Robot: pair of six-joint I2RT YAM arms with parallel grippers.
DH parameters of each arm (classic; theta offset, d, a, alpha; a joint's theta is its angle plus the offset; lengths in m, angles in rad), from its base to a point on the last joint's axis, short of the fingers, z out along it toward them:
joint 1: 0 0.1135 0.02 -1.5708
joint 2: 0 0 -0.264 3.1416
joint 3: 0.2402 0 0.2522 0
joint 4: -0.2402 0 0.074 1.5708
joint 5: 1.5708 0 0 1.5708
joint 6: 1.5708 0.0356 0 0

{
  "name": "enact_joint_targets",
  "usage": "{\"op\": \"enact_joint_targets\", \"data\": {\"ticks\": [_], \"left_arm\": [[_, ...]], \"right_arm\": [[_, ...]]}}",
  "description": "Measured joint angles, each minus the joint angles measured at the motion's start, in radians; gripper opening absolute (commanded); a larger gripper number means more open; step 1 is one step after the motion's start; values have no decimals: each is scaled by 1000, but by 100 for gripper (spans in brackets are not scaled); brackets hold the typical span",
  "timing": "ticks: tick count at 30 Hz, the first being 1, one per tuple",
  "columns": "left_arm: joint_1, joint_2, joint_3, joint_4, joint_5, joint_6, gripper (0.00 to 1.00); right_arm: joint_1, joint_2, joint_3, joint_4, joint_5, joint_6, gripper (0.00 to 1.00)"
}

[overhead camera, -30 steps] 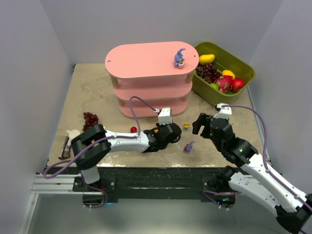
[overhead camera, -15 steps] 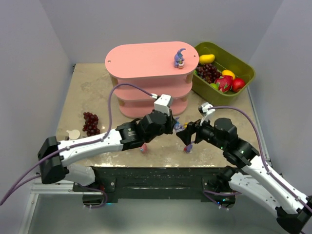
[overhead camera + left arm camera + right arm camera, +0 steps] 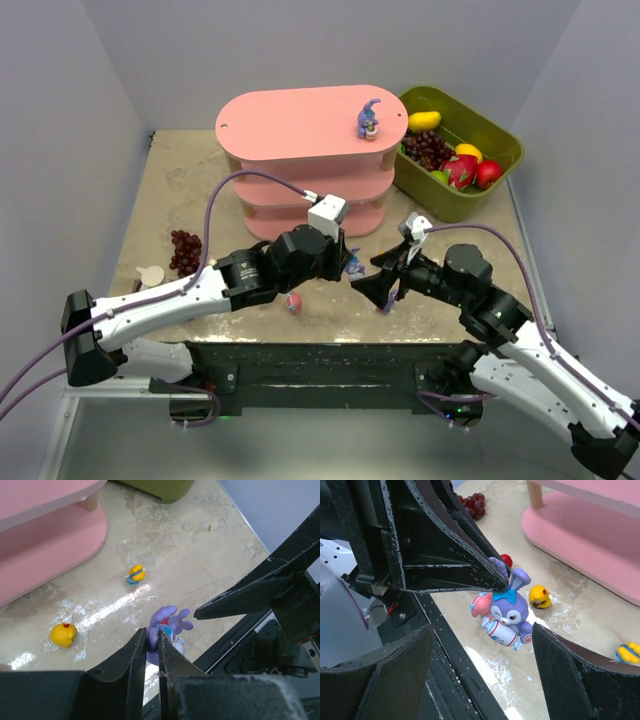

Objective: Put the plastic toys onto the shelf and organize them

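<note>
Your left pincer (image 3: pixel 152 639): pinching purple-blue long-eared plastic bunny (image 3: pixel 167 625) by its ears
Your right pincer (image 3: pixel 482 630): spread wide, empty, bunny in the middle of its view

At the front middle of the table (image 3: pixel 190 190) the left gripper (image 3: pixel 345 263), clamped on a purple bunny (image 3: pixel 507 615), faces the right gripper (image 3: pixel 385 282) head-on. The bunny hangs in line with that gripper's wide-spread fingers (image 3: pixel 570 680), so little room is left between the arms. Beneath them a yellow toy (image 3: pixel 63 634) and a yellow-and-blue toy (image 3: pixel 136 573) lie before the bottom board of the shelf (image 3: pixel 290 125). Its top board is bare but for a second bunny (image 3: pixel 369 119) at the right end, where the green bin (image 3: pixel 478 120) stands just beside. A grape bunch (image 3: pixel 185 250) lies on the table's open left.
</note>
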Motion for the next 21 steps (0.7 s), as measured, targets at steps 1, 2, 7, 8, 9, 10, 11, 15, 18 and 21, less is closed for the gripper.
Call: {"op": "enact_joint_targets", "data": {"ticks": [1, 2, 7, 8, 9, 10, 11, 15, 18, 21], "left_arm": [[0, -1, 4, -14, 1, 1, 0], [0, -3, 7, -24, 3, 3, 0], [1, -32, 10, -58, 5, 8, 0], [1, -38, 10, -69, 9, 9, 0], [1, -42, 10, -78, 10, 9, 0], [1, -44, 10, -83, 12, 9, 0], [2, -46, 10, -84, 14, 9, 0], [2, -57, 10, -83, 17, 9, 0], [3, -71, 10, -94, 19, 10, 0], [2, -86, 10, -98, 31, 11, 0]], "right_arm": [[12, 10, 0, 5, 4, -5, 82], [33, 27, 0, 8, 12, -13, 82], [182, 111, 4, 16, 123, -49, 80], [206, 125, 4, 24, 140, -56, 80], [217, 131, 4, 30, 156, -61, 80], [225, 134, 4, 34, 177, -66, 79], [227, 134, 4, 38, 190, -68, 79], [230, 130, 4, 58, 240, -77, 79], [233, 123, 4, 59, 282, -88, 79], [232, 115, 8, 51, 316, -99, 80]]}}
